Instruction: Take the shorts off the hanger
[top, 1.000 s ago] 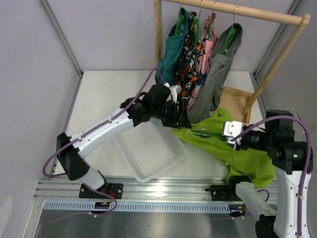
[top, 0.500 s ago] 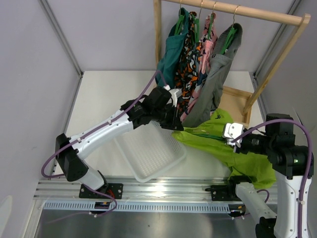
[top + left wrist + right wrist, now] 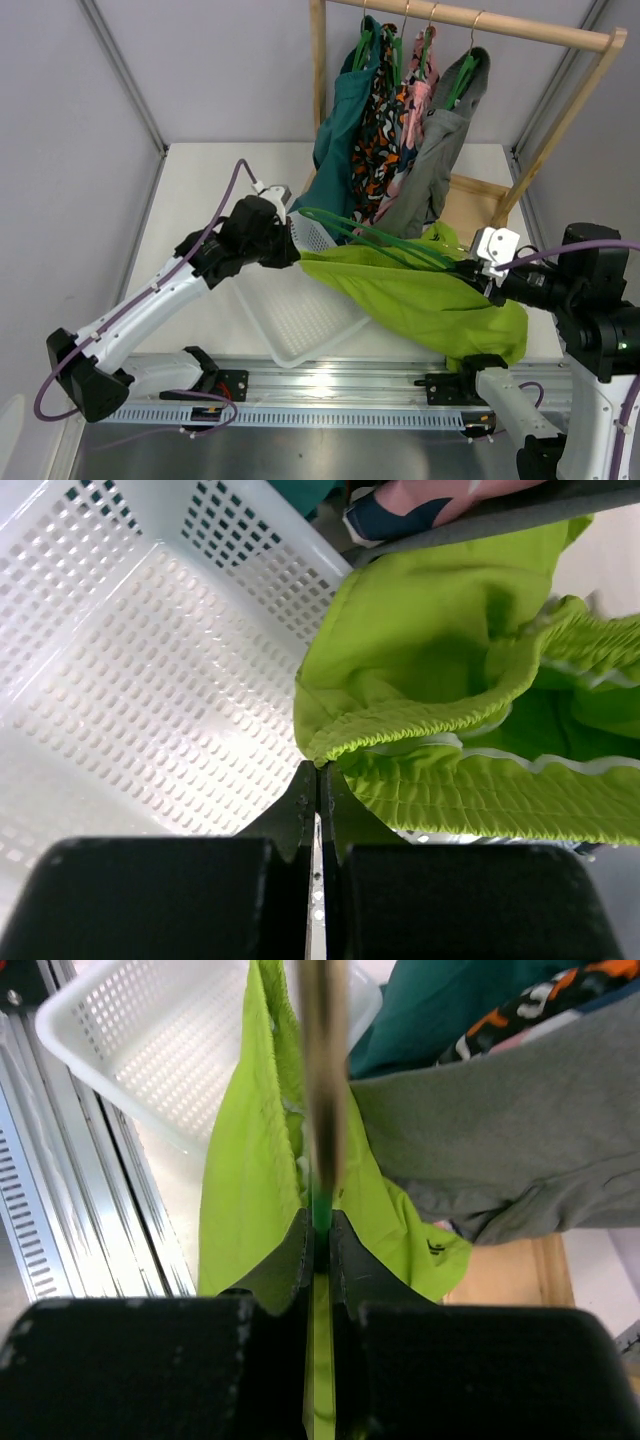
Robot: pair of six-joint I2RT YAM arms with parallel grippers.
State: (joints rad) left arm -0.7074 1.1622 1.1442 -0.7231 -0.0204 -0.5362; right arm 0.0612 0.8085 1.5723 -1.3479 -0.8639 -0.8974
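Observation:
The lime-green shorts (image 3: 420,305) hang stretched between my two grippers above the table. My left gripper (image 3: 292,243) is shut on the elastic waistband at the shorts' left end; in the left wrist view the jaws (image 3: 320,770) pinch the gathered edge of the shorts (image 3: 450,650). The thin green hanger (image 3: 375,237) shows bare above the cloth, running from near the left gripper to my right gripper (image 3: 478,272). The right wrist view has those jaws (image 3: 320,1228) shut on the hanger's wire (image 3: 320,1210), with the shorts (image 3: 235,1180) draped below.
A white perforated basket (image 3: 285,325) lies on the table under the left end of the shorts. A wooden clothes rack (image 3: 480,20) at the back carries several hung garments (image 3: 400,130), the grey one (image 3: 500,1140) close to the right gripper. A metal rail (image 3: 300,385) runs along the near edge.
My left gripper shut on the shorts' waistband and pulled left, stretching the cloth and baring the hanger's wire. The right gripper rose slightly, still holding the hanger.

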